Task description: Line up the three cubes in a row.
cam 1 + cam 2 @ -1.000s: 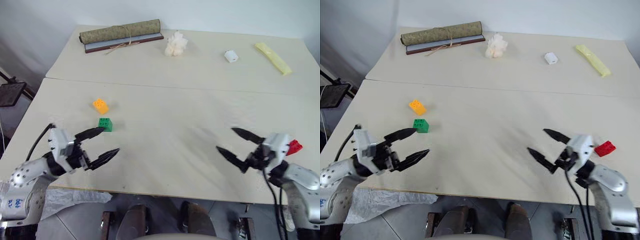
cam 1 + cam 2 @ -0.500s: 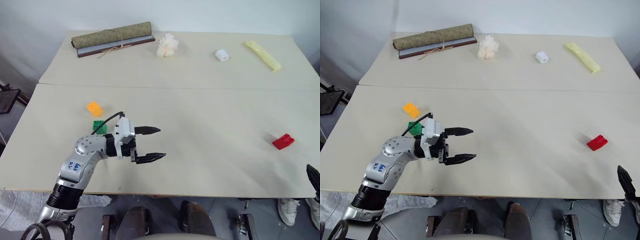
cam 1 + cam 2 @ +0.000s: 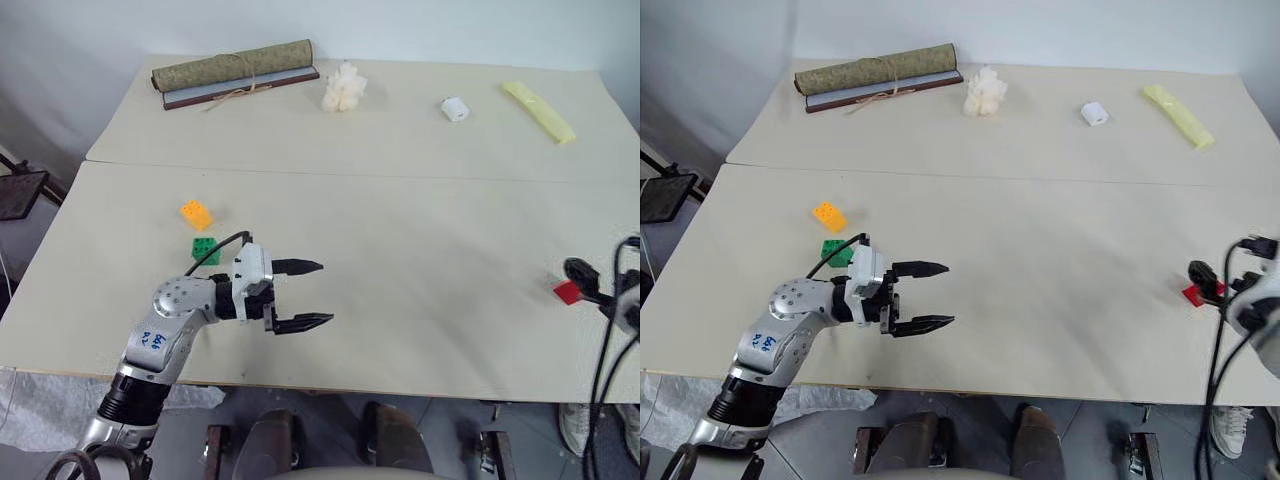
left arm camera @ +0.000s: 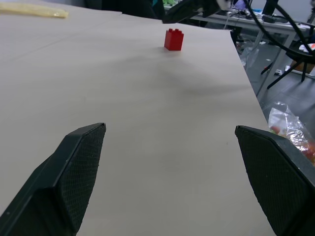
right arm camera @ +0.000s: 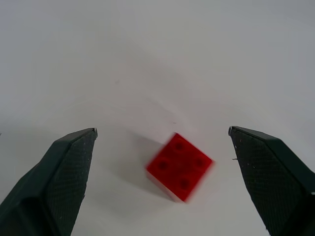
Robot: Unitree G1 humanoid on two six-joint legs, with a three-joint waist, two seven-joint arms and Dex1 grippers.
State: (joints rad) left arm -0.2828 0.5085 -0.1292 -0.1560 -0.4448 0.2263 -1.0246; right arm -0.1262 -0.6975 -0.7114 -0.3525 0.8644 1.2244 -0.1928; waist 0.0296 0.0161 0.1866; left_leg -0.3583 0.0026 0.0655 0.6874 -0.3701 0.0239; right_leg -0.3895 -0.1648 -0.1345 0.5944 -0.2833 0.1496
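Left gripper point(image 3: 308, 294) over the near left part of the beige table point(image 3: 400, 250), pointing right across the surface, its 2 black fingers spread wide, nothing between them. Just behind its wrist, the small green studded plastic cube point(image 3: 205, 248); a little farther back and to the left, the orange-yellow studded plastic cube point(image 3: 197, 213), apart from the green one. Well apart from both, near the table's right edge, the red studded plastic cube point(image 3: 567, 291), resting flat on the surface, studs up. Right gripper point(image 5: 162, 142) poised above that red cube, jaws fully apart, empty; in the right wrist view the cube lies on the table between and beyond the 2 fingertips, touching neither. In the left wrist view, the same red cube far off across the bare tabletop.

Along the far half of the table: a rolled olive-green mat tied with string point(image 3: 235, 67) on a dark flat board at far left, a fluffy white clump point(image 3: 344, 88) near the middle, a small white block point(image 3: 455, 109) to its right, and a long pale yellow strip point(image 3: 539, 111) at far right.
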